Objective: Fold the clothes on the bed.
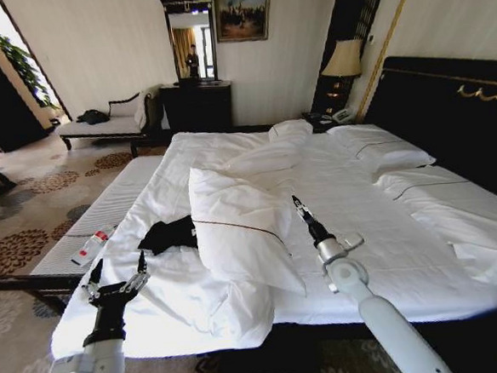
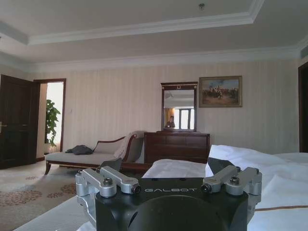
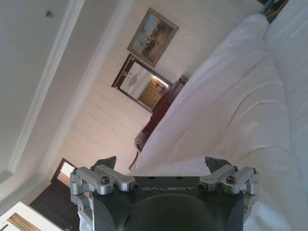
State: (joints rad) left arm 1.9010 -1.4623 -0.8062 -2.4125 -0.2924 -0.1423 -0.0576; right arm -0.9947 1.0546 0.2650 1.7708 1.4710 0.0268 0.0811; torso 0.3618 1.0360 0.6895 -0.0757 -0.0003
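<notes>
One black T-shirt [image 1: 168,235] is seen crumpled on the near left part of the bed [image 1: 360,196], touching the edge of the folded white duvet [image 1: 238,221]; its long axis runs across the bed, from the left edge toward the duvet. The left hand [image 1: 118,269] is held just before it, fingers spread apart. The right hand [image 1: 298,205] is raised over the duvet, fingers apart, nothing held. A small red-labelled bottle [image 1: 91,247] lies beside the shirt.

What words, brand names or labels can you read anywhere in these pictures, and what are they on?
"GALBOT": on the black body of the left end effector.
"GALBOT": on the black body of the right end effector.
Red label on the bottle: too small to read.
Black T-shirt: crumpled, no lettering legible.
</notes>
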